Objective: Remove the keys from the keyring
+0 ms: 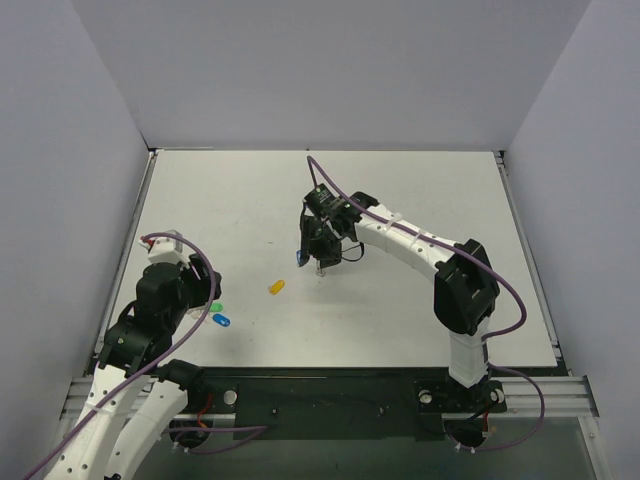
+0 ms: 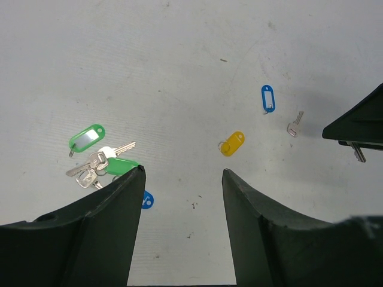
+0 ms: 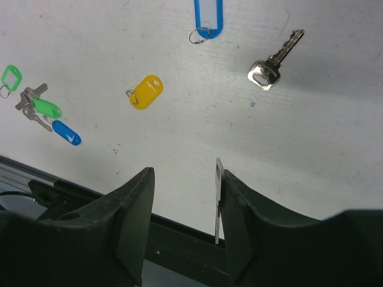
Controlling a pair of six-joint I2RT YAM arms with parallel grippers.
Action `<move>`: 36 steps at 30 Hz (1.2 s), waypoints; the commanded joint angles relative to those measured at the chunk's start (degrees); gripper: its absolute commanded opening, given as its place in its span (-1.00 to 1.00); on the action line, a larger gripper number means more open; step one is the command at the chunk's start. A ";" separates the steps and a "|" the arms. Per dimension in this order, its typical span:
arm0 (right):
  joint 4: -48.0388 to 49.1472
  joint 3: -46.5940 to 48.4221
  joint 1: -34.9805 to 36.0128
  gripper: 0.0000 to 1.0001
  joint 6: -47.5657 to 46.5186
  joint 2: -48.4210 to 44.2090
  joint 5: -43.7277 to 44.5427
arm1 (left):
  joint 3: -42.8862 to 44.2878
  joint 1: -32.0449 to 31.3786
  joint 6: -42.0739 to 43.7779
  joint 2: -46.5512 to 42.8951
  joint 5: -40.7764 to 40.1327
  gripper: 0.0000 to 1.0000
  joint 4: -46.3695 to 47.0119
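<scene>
The yellow keyring tag (image 1: pixel 277 287) lies flat on the table, its thin ring bare; it also shows in the left wrist view (image 2: pixel 232 143) and the right wrist view (image 3: pixel 146 91). One silver key (image 3: pixel 272 63) lies loose on the table beside a blue tag (image 3: pixel 208 15). My right gripper (image 3: pixel 188 173) hovers above the table with its jaws apart; a second silver key (image 3: pixel 218 197) stands on edge against the inner face of its right finger. My left gripper (image 2: pixel 184 173) is open and empty, well above the table near its left front.
A bunch of keys (image 2: pixel 96 164) with two green tags (image 2: pixel 87 137) and a small blue tag (image 2: pixel 147 200) lies by my left gripper. The black front rail (image 3: pixel 179 245) runs below my right gripper. Grey walls enclose the table (image 1: pixel 420 190).
</scene>
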 commanded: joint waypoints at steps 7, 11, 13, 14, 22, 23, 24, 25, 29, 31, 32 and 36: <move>-0.96 2.72 0.47 0.13 -0.46 -1.25 -1.39 | 0.12 0.44 1.24 -0.32 0.91 0.27 3.22; -7.41 7.69 3.00 0.75 -2.82 -0.21 9.54 | 0.21 0.44 1.15 -0.32 0.91 0.27 3.22; -14.89 16.55 6.78 0.80 -8.62 3.73 19.95 | 0.21 0.52 1.16 -0.40 0.82 0.27 3.22; -15.63 18.26 6.88 0.80 -8.64 4.98 15.18 | 0.21 0.52 1.24 -0.40 0.91 0.27 3.30; -8.87 11.87 3.90 0.65 -5.38 2.44 11.97 | 0.21 0.70 1.24 -0.40 0.82 0.26 3.30; -8.70 11.60 3.72 0.64 -5.73 1.92 9.71 | 0.12 0.70 1.16 -0.32 0.91 0.27 3.31; -8.78 11.08 3.54 0.65 -6.08 1.56 9.60 | 0.21 0.70 1.33 -0.32 1.08 0.26 3.31; -8.78 10.90 3.54 0.65 -6.78 0.78 9.68 | 0.21 0.70 1.24 -0.32 1.17 0.26 3.31; -8.52 7.65 2.75 0.65 -7.41 -2.39 10.04 | 0.12 0.79 1.42 -0.49 1.08 0.26 3.39; -7.99 5.98 2.14 0.65 -7.75 -4.41 10.21 | 0.03 0.79 1.33 -0.49 1.08 0.26 3.39; -7.56 4.67 1.96 0.65 -7.84 -6.07 10.39 | 0.12 0.79 1.50 -0.41 1.26 0.27 3.39; -5.27 0.70 0.73 0.65 -8.99 -11.95 11.18 | 0.03 0.70 1.68 -0.40 1.87 0.26 3.83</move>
